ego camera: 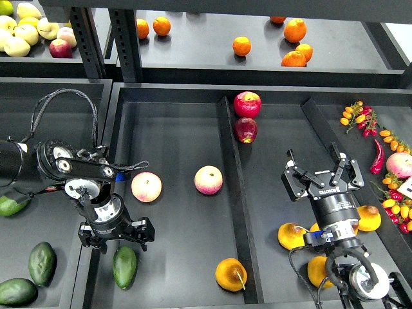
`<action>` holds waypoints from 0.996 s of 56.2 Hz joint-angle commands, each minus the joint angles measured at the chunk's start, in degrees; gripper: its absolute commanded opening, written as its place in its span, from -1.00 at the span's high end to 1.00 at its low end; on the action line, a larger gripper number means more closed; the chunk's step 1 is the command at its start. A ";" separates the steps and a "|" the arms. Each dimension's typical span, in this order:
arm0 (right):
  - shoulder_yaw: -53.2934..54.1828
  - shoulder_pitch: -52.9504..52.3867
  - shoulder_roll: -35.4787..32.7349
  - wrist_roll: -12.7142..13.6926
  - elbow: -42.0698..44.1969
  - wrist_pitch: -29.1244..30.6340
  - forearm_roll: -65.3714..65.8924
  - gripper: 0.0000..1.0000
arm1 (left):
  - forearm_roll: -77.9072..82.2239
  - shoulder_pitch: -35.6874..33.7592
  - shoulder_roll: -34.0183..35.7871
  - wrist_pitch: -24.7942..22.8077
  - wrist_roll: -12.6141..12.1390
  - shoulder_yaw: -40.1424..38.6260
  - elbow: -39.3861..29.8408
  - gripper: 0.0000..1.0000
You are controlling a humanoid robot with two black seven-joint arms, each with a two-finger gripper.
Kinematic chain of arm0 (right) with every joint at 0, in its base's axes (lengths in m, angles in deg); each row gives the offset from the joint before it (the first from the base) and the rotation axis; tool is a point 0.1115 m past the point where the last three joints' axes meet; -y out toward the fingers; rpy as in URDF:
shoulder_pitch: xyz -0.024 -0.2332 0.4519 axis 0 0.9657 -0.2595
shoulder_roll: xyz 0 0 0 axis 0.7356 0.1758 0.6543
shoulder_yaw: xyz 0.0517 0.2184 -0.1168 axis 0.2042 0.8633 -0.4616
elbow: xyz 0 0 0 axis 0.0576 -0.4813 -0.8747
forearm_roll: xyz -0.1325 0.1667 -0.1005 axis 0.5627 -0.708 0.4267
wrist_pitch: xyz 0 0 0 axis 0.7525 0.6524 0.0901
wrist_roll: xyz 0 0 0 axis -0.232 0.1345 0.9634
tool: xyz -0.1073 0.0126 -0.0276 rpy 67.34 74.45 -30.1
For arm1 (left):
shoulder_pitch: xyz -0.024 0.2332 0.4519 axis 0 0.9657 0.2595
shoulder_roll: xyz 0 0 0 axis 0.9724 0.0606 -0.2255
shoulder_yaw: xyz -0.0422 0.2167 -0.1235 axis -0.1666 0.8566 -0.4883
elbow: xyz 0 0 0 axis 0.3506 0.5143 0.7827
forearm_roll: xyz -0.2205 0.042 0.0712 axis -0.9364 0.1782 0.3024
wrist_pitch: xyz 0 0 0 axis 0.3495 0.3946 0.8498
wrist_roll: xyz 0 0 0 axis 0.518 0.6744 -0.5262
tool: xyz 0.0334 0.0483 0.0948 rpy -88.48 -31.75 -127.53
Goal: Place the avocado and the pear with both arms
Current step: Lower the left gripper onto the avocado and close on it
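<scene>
The avocado [124, 266] lies dark green and elongated at the near left of the middle bin. My left gripper [116, 238] hangs just above its far end, pointing down, jaws spread wide and empty. The pear [230, 274], golden orange with a thin stem, lies near the front of the same bin, beside the divider. My right gripper [320, 172] is open and empty over the right bin, up and to the right of the pear.
Two pink-and-yellow fruits [147, 187] [208, 179] lie mid-bin. Red apples [247, 103] sit at the back. More golden fruits [291, 235] lie under my right arm. Other avocados [42, 262] fill the left bin. A raised divider [233, 199] splits the bins. Oranges [242, 46] are on the shelf.
</scene>
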 commanded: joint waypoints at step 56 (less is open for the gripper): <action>0.20 0.00 0.00 0.00 0.01 0.44 0.01 -0.99 | -0.54 6.55 -8.58 0.00 0.00 2.04 10.79 -0.99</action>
